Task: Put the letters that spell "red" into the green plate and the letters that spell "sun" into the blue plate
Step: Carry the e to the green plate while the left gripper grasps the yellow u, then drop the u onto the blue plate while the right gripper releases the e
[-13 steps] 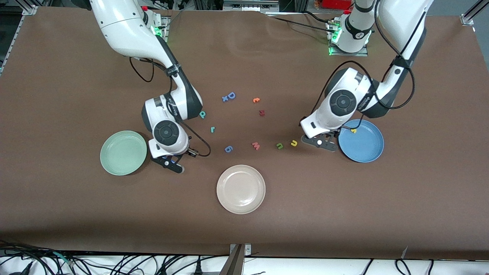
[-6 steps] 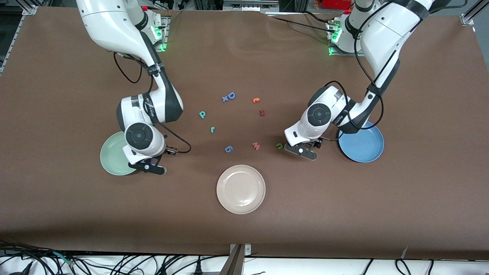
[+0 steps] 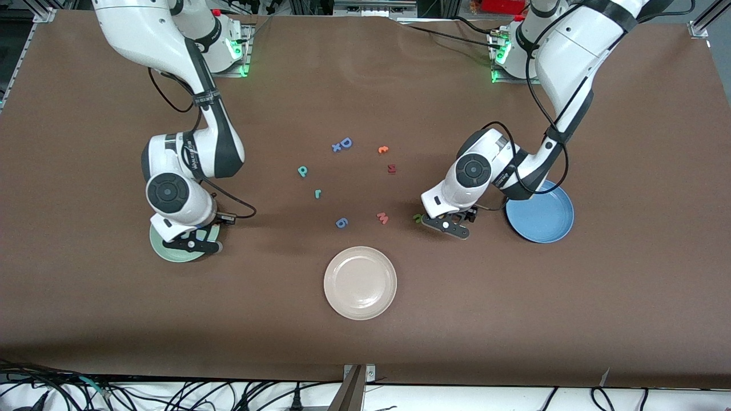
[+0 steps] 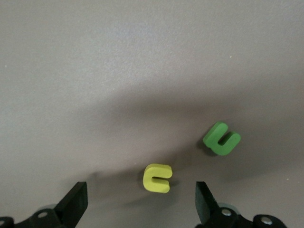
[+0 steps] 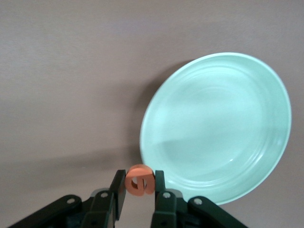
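Over the green plate's (image 5: pixel 216 126) rim, at the right arm's end of the worktop (image 3: pixel 514 319), the right tool (image 5: pixel 140 190) pinches the orange "e" (image 5: pixel 139 180), and what shows of that plate's bowl is bare. Beside the blue plate (image 3: pixel 545 214), the left tool (image 4: pixel 140 209) hangs spread wide over the yellow "u" (image 4: pixel 157 177), with the green "n" (image 4: pixel 221 138) just beside it and bare worktop around both. Teal "p" (image 3: pixel 302 170) and "r" (image 3: pixel 317 193) lie mid-worktop, near the white plate (image 3: pixel 360 283), which holds nothing.

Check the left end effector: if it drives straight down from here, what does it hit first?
Most likely the yellow "u", lying on the table between the open left end effector's fingers. The green "n" sits just outside them. Depth is unclear.
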Motion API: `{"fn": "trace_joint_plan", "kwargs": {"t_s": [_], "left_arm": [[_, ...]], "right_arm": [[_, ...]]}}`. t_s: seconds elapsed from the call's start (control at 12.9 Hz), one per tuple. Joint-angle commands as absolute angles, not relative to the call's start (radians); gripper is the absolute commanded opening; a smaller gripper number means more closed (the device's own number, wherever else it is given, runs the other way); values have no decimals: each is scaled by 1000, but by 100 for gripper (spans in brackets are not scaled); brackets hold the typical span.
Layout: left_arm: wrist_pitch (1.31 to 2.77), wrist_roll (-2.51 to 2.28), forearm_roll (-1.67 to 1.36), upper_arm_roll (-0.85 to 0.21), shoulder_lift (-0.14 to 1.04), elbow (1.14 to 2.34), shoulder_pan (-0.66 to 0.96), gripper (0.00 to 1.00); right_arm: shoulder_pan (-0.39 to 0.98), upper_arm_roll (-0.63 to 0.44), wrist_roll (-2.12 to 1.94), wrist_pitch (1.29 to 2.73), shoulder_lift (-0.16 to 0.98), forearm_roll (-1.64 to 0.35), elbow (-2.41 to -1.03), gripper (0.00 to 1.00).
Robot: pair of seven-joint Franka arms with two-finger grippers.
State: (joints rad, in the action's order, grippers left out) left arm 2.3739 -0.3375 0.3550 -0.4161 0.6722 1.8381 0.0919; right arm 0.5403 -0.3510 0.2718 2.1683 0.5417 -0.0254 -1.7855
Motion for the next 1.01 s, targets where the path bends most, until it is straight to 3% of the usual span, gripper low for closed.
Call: {"fn": "trace_joint_plan", "kwargs": {"t_s": [0.0,0.39,0.62,0.7,0.78,0.93], "left_arm": [[2391,-364,391,-410,692,1822,100,98],[2395,-364,396,-407,707,1824,123,71],[2395,-362,483,-405,709,1827,114,44],[2395,-364,483,-406,707,1825,114,27],[2395,-364,474,-407,707,1825,114,22],[2385,-365,472,-408,700,1825,109,22]], "right_arm": [[545,-382,178,2271,463,-35,-1922,19],[482,-399,14,2387,451,-86,-2000,19],[427,-399,-136,2387,462,-216,-1997,19],[419,-399,-162,2388,465,-230,-1997,19],[416,-399,-170,2394,469,-230,-1997,19],[413,-399,-181,2416,482,-230,-1997,19]]}}
